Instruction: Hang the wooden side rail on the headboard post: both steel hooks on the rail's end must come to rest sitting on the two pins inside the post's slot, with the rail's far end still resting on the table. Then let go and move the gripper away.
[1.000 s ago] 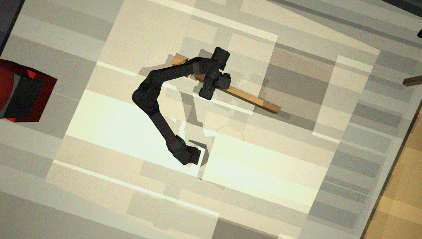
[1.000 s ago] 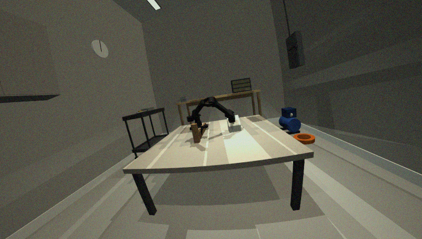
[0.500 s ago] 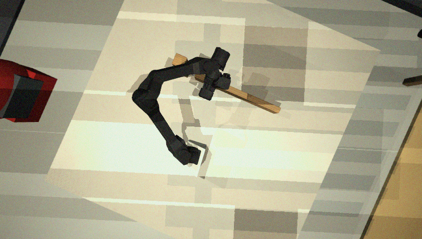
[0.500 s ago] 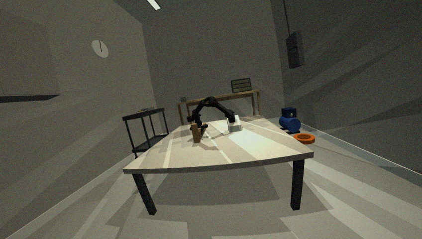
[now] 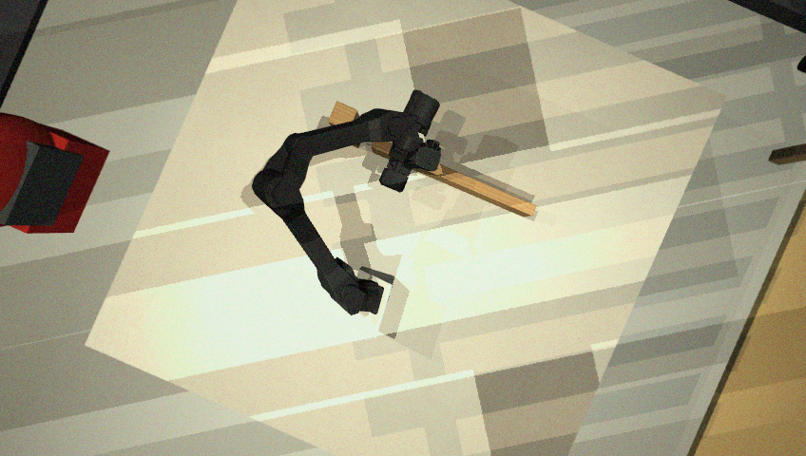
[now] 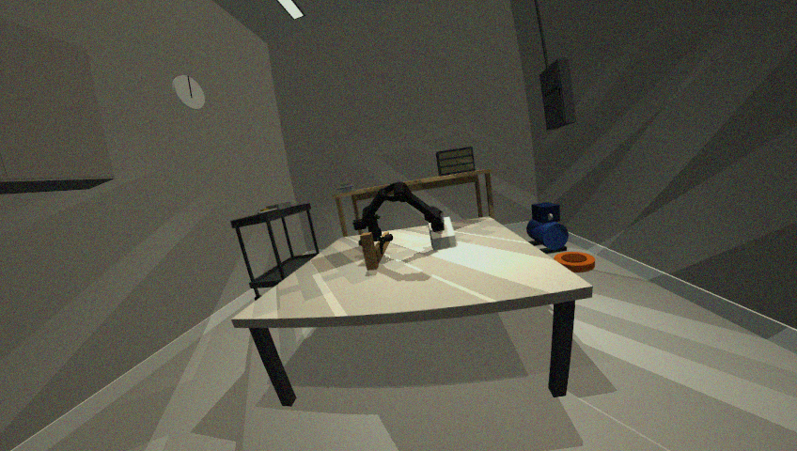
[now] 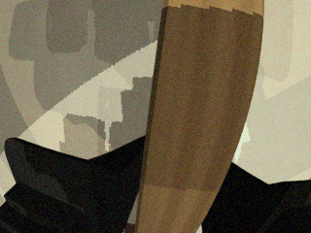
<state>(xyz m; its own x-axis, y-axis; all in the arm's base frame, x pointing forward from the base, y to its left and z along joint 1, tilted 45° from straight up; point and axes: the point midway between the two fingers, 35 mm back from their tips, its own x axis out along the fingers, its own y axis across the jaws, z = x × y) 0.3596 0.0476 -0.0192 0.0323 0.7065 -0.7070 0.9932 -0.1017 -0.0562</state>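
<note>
The headboard post (image 5: 343,114) (image 6: 368,251) stands upright on the table. The wooden side rail (image 5: 486,191) (image 7: 204,97) runs from under my arm, near the post, toward the right in the top view. Behind the post in the exterior view, only a little of the rail shows. My gripper (image 5: 412,163) (image 6: 375,239) (image 7: 173,145) is shut on the rail, with one dark finger on each side of it in the wrist view. The hooks, the pins and the slot are hidden or too small to see. I cannot tell whether the rail's far end touches the table.
The table (image 6: 414,314) carries my arm's base and a pale block (image 6: 443,240) beside it. My arm arches from the base over to the rail, passing close to the post. A red object (image 5: 90,192) is beyond the table's left side in the top view.
</note>
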